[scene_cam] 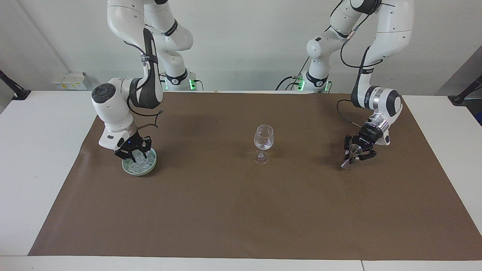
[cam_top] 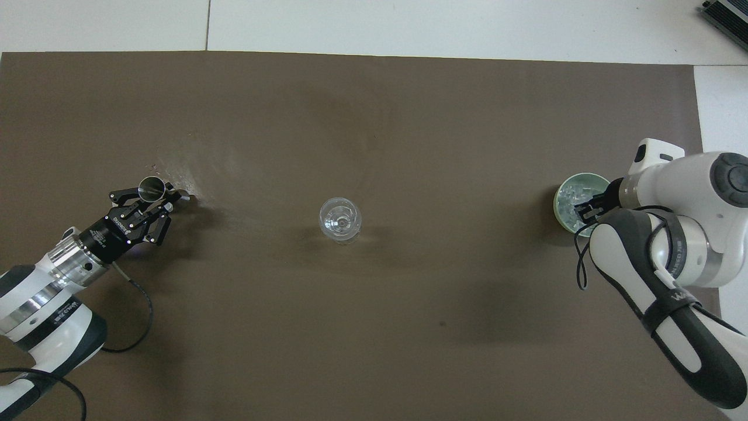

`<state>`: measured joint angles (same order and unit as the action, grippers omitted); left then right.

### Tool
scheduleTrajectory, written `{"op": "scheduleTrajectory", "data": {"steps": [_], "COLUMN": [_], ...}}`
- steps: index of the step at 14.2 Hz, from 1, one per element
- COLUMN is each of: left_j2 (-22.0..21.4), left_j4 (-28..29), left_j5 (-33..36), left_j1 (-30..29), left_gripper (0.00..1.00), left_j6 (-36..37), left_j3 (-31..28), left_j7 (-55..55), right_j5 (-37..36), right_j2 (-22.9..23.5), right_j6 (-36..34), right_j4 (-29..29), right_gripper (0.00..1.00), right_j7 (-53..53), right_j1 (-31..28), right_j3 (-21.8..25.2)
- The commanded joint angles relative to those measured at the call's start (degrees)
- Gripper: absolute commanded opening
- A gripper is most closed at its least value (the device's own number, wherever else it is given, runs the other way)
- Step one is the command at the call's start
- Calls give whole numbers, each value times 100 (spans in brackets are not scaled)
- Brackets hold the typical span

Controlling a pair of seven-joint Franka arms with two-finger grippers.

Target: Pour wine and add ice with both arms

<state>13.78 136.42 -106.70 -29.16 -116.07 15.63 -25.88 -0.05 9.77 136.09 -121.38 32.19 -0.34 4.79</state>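
A clear stemmed wine glass (scene_cam: 263, 142) stands upright at the middle of the brown mat; it also shows in the overhead view (cam_top: 340, 220). My left gripper (scene_cam: 354, 153) (cam_top: 151, 197) is low over the mat toward the left arm's end, shut on a small metal jigger (scene_cam: 353, 149) (cam_top: 151, 187) that is tilted, its lower tip at the mat. My right gripper (scene_cam: 134, 152) (cam_top: 585, 210) is down in a green bowl (scene_cam: 140, 174) (cam_top: 560, 196) at the right arm's end, among the heap of clear ice cubes (scene_cam: 142, 162) (cam_top: 575, 190).
The brown mat (scene_cam: 241, 210) covers most of the white table. A glinting smear (cam_top: 175, 172) lies on the mat just farther from the robots than the jigger. The right arm's elbow (cam_top: 660, 280) hangs over the mat's edge beside the bowl.
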Motion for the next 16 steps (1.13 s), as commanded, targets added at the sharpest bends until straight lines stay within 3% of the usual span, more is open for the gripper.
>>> {"op": "scheduleTrajectory", "data": {"steps": [1, 3, 5, 8, 9, 10, 14, 15, 16], "left_j2": [54, 89, 89, 89, 89, 89, 89, 89, 89], "left_j4": [-1, -10, -10, -19, -19, -19, -45, -63, -54], "left_j5": [-149, -149, -149, -149, -149, -149, -149, -132, -123], "left_j1": [147, 147, 130, 121, 112, 86, 51, 33, 33], "left_gripper": [0, 0, 0, 0, 20, 61, 68, 91, 100], "left_j6": [-169, -222, -231, -310, -319, -319, -319, -319, -319], "left_j3": [-43, -43, -43, -51, -51, -51, -51, -51, -51], "left_j7": [-32, -32, -40, -40, -40, -40, -49, -49, -23], "right_j5": [32, 32, 32, 32, 32, 40, 58, 76, 76], "right_j2": [8, 25, 25, 34, 43, 52, -9, -71, -141], "right_j6": [137, 137, 146, 128, 120, 93, -510, -713, -846], "right_j4": [-61, -62, -61, -44, -26, 9, 499, 623, 711], "right_gripper": [45, 43, 34, 3, 0, 0, 0, 0, 0], "right_j7": [165, 148, 156, 130, 121, 104, -27, -254, -500], "right_j1": [-89, -89, -89, -89, -97, -97, -89, -80, -62], "right_j3": [-31, -31, -31, -40, -40, -40, -39, -40, -48]}}
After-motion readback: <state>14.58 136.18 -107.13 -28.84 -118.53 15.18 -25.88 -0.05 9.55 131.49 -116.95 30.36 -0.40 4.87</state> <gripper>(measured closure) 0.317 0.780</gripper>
